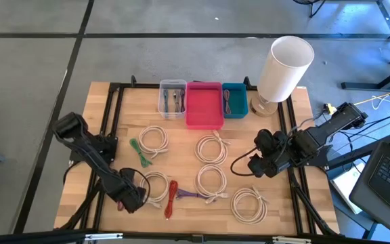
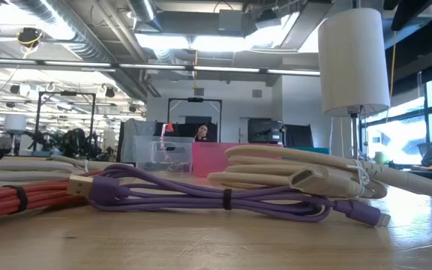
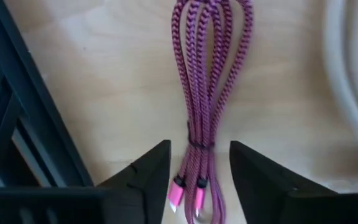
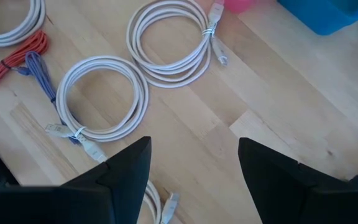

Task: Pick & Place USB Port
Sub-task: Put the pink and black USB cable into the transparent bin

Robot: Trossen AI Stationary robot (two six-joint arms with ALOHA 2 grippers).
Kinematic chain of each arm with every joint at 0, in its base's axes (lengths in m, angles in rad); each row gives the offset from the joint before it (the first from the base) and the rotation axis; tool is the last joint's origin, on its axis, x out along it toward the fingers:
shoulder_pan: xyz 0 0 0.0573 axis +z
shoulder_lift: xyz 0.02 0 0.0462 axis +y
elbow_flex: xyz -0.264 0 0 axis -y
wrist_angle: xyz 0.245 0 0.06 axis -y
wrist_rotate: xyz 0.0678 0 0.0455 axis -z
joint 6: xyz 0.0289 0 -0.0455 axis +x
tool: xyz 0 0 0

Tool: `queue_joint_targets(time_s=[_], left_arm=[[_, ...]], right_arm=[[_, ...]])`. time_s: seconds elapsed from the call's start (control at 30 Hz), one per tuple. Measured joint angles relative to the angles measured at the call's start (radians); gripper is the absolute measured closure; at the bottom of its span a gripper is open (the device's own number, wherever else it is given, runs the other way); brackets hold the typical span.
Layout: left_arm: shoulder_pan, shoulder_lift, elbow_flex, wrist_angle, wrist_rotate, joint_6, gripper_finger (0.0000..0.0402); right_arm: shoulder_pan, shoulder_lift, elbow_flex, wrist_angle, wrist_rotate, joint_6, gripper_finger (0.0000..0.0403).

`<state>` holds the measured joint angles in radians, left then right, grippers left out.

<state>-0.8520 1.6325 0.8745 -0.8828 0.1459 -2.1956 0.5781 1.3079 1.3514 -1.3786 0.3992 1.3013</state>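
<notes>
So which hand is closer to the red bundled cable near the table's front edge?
Left. The left hand sits just beside the red bundled cable, its fingers open. The right hand hovers open across the table, with white coiled cables between it and the red one.

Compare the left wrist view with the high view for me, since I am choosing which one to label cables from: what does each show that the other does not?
Only the left wrist view shows a braided magenta cable lying between the left gripper's open fingers, tied in a bundle, its plugs near the fingertips. Only the high view shows the pink bin, blue bin, clear bin, green cable, red cable, the lamp and the right gripper, which waits open at the table's right side. Both show the wooden table and a white coiled cable beside the left gripper.
</notes>
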Motion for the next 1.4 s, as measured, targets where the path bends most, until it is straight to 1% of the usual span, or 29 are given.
queue_joint_targets(time_s=[0.13, 0.23, 0.3, 0.43, 0.47, 0.6, 0.73, 0.8, 0.87, 0.93, 1.0, 1.03, 1.07, 1.1, 1.13, 1.27, 1.4], left_arm=[[0.001, -0.002, -0.053, 0.082, 0.001, 0.000, 0.0232], [0.001, -0.002, -0.064, 0.100, -0.001, 0.002, 0.0249], [0.003, -0.005, -0.065, 0.107, -0.005, 0.015, 0.0280], [0.005, -0.016, -0.065, 0.116, -0.013, 0.033, 0.0375], [0.005, -0.020, -0.065, 0.116, -0.015, 0.033, 0.0383], [0.003, -0.044, -0.054, 0.076, -0.050, 0.010, 0.0390], [0.003, -0.120, 0.007, -0.050, -0.126, -0.006, 0.0393], [0.006, -0.178, 0.045, -0.151, -0.198, -0.011, 0.0393], [0.013, -0.245, 0.088, -0.229, -0.313, -0.020, 0.0393], [0.030, -0.313, 0.126, -0.282, -0.489, -0.019, 0.0393], [0.057, -0.379, 0.146, -0.310, -0.707, -0.012, 0.0393], [0.078, -0.413, 0.148, -0.307, -0.805, 0.009, 0.0393], [0.104, -0.441, 0.150, -0.303, -0.881, 0.044, 0.0393], [0.139, -0.466, 0.151, -0.301, -0.933, 0.090, 0.0393], [0.182, -0.488, 0.151, -0.306, -0.959, 0.146, 0.0393], [0.425, -0.556, 0.151, -0.294, -0.966, 0.429, 0.0393], [0.701, -0.603, 0.150, -0.208, -0.897, 0.783, 0.0393]], right_arm=[[0.000, 0.000, 0.000, 0.012, 0.000, 0.000, 0.0158], [0.000, 0.000, 0.000, 0.020, 0.000, 0.000, 0.0158], [0.000, 0.000, 0.000, 0.024, 0.000, 0.000, 0.0158], [0.000, 0.000, 0.000, 0.026, 0.000, 0.000, 0.0158], [0.000, 0.000, 0.000, 0.027, 0.001, 0.000, 0.0158], [0.000, 0.000, 0.000, 0.029, 0.009, 0.001, 0.0158], [0.000, 0.000, 0.000, 0.029, 0.018, 0.001, 0.0158], [0.000, 0.000, 0.000, 0.029, 0.027, 0.001, 0.0158], [0.000, 0.000, 0.000, 0.029, 0.027, 0.001, 0.0158], [0.000, 0.000, 0.000, 0.029, 0.029, 0.001, 0.0158], [0.000, 0.000, 0.000, 0.030, 0.041, 0.001, 0.0158], [0.000, 0.000, 0.000, 0.032, 0.049, 0.001, 0.0158], [0.000, 0.000, 0.000, 0.038, 0.053, 0.001, 0.0158], [-0.002, 0.000, 0.000, 0.043, 0.053, 0.001, 0.0158], [-0.005, 0.000, 0.000, 0.047, 0.053, 0.001, 0.0158], [-0.020, 0.000, 0.000, 0.071, 0.053, 0.001, 0.0158], [-0.027, 0.000, 0.000, 0.095, 0.053, 0.001, 0.0158]])
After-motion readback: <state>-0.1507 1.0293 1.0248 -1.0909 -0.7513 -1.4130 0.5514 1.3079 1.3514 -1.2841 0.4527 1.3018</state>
